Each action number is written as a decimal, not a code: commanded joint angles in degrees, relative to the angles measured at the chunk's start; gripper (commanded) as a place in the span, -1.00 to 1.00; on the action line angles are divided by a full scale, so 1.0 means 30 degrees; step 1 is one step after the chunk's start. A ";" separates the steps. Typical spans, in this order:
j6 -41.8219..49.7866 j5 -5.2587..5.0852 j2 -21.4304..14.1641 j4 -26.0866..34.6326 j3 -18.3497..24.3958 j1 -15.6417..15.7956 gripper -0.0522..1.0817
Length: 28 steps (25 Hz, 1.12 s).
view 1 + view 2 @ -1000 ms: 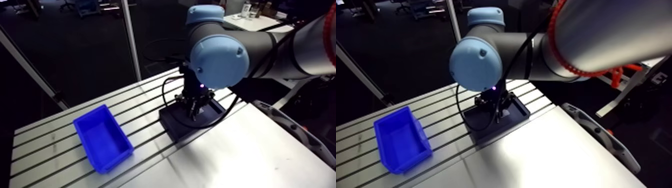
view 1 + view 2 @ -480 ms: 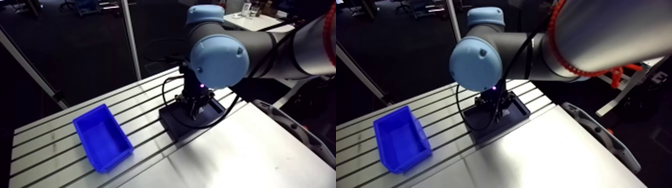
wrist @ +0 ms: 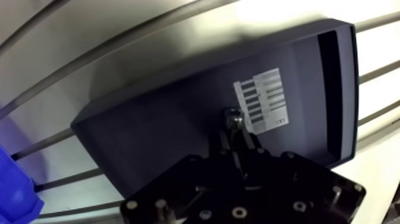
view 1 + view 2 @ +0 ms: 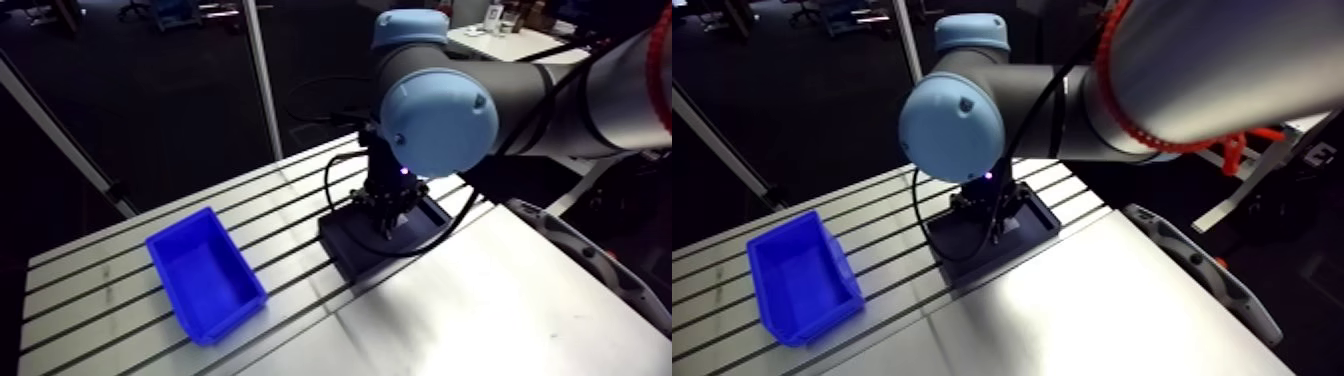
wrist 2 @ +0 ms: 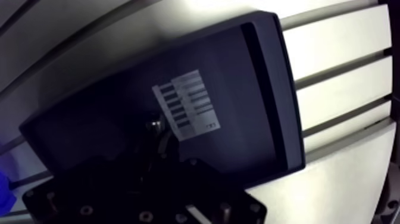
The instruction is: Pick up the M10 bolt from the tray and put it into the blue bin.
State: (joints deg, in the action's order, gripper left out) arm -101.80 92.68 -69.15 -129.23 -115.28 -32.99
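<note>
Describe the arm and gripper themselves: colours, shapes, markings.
The arm is built of thick round tubes, dark grey near the wrist and silvery on the upper link, with domed light-blue joint caps. A small violet light glows on the wrist. The gripper is black, its body dotted with pale screw heads.

The white label (image 3: 265,100) on the floor of the dark tray (image 3: 149,131) bears printed lines, none legible.

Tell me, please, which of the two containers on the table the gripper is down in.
The dark tray with the white label: the gripper is down inside it at the bolt. The blue bin stands apart along the table.
</note>
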 commanded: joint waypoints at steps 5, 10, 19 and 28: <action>-0.0095 -0.0087 -0.0195 0.0081 0.0268 0.0006 0.62; -0.1033 -0.0057 -0.1221 0.0873 0.0443 -0.0023 0.80; -0.6893 -0.0321 -0.3829 0.3276 0.1352 0.0299 0.98; -1.7941 -0.1611 -0.3711 0.6177 0.4048 0.2556 0.93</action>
State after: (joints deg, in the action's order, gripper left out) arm -141.68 89.19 -80.65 -114.52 -107.09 -29.18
